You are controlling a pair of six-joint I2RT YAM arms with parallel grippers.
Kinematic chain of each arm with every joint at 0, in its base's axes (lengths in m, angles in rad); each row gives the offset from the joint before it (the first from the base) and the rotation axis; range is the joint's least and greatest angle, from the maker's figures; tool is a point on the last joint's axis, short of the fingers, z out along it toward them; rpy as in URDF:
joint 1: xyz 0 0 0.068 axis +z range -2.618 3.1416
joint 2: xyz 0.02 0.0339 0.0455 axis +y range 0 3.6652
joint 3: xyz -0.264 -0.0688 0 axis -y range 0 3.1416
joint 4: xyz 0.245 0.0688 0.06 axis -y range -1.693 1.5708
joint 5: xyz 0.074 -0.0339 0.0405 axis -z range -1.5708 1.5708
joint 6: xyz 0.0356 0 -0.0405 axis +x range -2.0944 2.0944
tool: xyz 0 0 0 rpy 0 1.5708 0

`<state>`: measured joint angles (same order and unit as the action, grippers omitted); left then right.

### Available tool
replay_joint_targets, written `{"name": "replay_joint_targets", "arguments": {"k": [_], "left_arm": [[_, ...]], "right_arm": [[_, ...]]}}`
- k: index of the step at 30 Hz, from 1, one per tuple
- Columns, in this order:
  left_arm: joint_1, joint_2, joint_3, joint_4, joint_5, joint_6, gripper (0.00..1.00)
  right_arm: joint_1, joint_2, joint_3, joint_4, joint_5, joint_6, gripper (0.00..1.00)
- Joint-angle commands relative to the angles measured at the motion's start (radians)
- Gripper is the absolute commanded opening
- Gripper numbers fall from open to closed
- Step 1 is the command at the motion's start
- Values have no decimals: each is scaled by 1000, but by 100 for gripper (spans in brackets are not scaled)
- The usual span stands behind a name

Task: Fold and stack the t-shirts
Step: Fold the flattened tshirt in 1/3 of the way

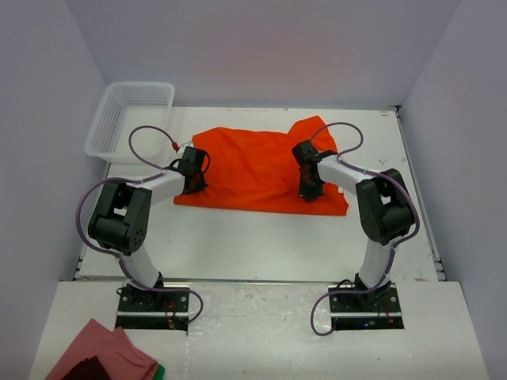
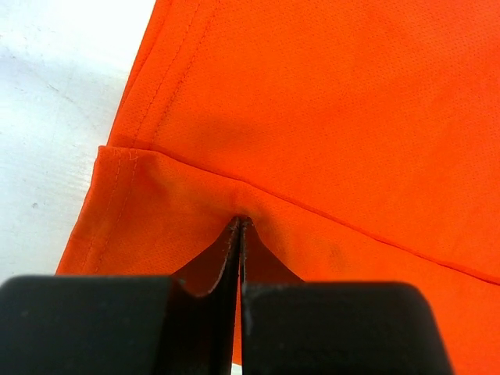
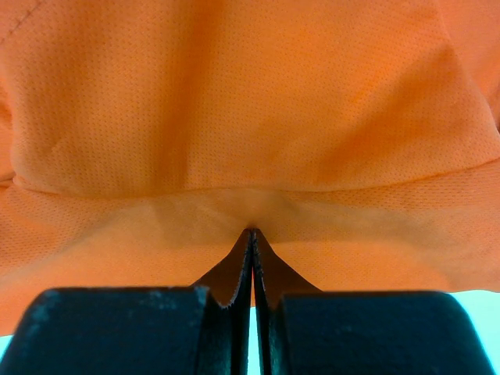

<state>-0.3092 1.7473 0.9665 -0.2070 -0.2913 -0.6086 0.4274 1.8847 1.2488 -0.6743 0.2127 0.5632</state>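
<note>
One bright orange-red t-shirt [image 1: 253,170] lies spread and rumpled across the middle of the white table. My left gripper [image 1: 192,180] is at the shirt's near left edge and my right gripper [image 1: 309,190] at its near right part. In the left wrist view the t-shirt [image 2: 328,117] shows a hemmed edge and a fold line, and the left gripper [image 2: 241,221] is shut with the cloth puckered at its tips. In the right wrist view the t-shirt [image 3: 250,101] fills the frame, and the right gripper [image 3: 251,232] is shut on a pinch of it.
A white mesh basket [image 1: 131,119] stands at the back left corner of the table. A pinkish-red cloth [image 1: 103,352] lies on the near shelf, left of the left arm's base. Walls close in the table on three sides.
</note>
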Motion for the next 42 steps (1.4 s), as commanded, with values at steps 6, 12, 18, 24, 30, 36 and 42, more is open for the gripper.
{"name": "replay_joint_targets", "arguments": {"k": [6,12,18,24,30,36,42], "left_arm": [[12,-37,-23,-2,23,-10,0],[12,-101,-121,-15,-29,-59,0],[12,-198,-225,-40,-57,-92,0],[12,-319,-285,-87,-34,-129,0],[12,-485,-316,-239,-12,-204,0],[12,-592,-348,-353,-5,-266,0],[2,-721,-361,-391,7,-218,0]], "right_arm": [[39,-10,-5,-54,-12,40,0],[53,-7,-49,-41,-64,64,0],[89,-51,-127,-47,-32,119,0],[143,-160,-253,-25,-53,176,0],[229,-268,-362,-22,-50,256,0],[312,-337,-460,-19,-50,351,0],[392,-374,-493,-34,-23,429,0]]}}
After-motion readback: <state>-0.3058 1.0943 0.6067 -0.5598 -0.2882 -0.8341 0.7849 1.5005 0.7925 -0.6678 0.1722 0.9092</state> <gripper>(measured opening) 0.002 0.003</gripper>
